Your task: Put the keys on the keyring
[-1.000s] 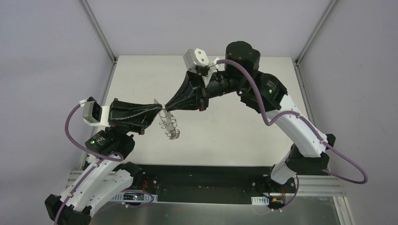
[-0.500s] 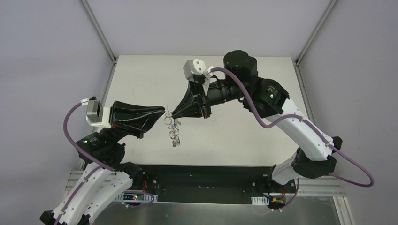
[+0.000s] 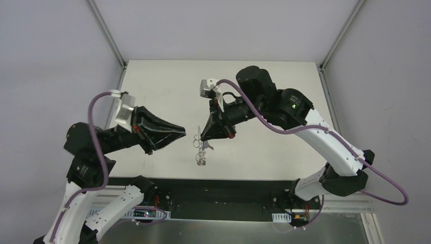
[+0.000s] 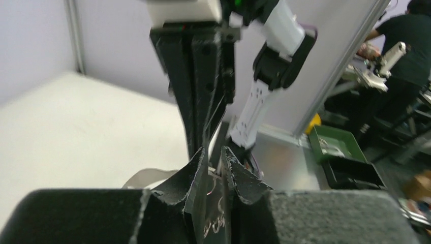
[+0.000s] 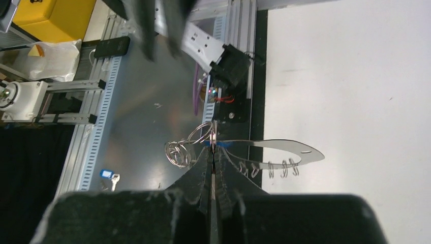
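Observation:
The keyring [image 3: 201, 150] is a thin silvery wire ring with small loops. It hangs from my right gripper [image 3: 203, 138], which is shut on its rim above the table's near part. In the right wrist view the ring [image 5: 282, 163] stretches right from the closed fingertips [image 5: 213, 146], and a bit of bright blue [image 5: 224, 144] shows right at them. A tiny blue key with a silvery end [image 5: 108, 175] lies on the metal plate below. My left gripper [image 3: 183, 133] is just left of the ring, apart from it, with its fingers [image 4: 199, 165] a narrow gap apart and empty.
The white table [image 3: 152, 86] has metal frame posts [image 3: 106, 35] at its back corners. A black strip and aluminium rail [image 3: 223, 190] run along the near edge by the arm bases. The left wrist view faces the right gripper's fingers [image 4: 198, 76] close ahead.
My left gripper has let go of the ring and sunk a little. My right gripper has carried the hanging ring towards the near edge.

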You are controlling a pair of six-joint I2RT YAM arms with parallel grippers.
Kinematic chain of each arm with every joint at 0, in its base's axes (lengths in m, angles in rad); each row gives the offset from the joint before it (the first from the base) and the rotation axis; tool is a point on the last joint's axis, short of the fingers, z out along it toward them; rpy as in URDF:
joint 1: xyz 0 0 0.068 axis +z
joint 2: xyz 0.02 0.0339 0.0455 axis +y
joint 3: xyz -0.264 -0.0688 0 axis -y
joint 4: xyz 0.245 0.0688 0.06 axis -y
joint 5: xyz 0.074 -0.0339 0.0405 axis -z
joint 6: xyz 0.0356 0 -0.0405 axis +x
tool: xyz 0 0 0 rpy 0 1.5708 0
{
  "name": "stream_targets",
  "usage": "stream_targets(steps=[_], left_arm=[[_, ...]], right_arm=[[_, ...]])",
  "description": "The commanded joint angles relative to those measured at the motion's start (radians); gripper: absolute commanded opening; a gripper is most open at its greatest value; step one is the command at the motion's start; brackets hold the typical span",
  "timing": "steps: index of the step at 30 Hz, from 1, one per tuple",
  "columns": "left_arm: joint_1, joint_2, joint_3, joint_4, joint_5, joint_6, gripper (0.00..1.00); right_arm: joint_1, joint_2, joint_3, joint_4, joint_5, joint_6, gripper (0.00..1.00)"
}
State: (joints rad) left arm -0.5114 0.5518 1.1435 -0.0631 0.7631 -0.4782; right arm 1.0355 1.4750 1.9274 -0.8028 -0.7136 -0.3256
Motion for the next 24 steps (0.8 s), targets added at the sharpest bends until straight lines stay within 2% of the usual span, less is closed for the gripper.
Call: stream_targets(steps=[1,8,13,24], left_arm=[[-0.006,0.121,0.037,-0.215,0.163,0.033,0.16],[-0.006,0.202,0.035,-0.255,0.267,0.033,0.25],[-0.006,0.251,0.04,-0.256,0.359,0.003,0.27],[-0.006,0.278,-0.042,-0.275,0.439,-0.017,0.27]], right_arm=[[-0.003,-0.008,0.029,-0.11,-0.01,0.046,0.0],[-0.002,-0.049,-0.08,-0.172,-0.037,0.061,0.0],[-0.002,-0.041,-0.132,-0.172,-0.054,0.091,0.0],[-0.037,-0.008,-0.183,-0.015,-0.191,0.224,0.0]])
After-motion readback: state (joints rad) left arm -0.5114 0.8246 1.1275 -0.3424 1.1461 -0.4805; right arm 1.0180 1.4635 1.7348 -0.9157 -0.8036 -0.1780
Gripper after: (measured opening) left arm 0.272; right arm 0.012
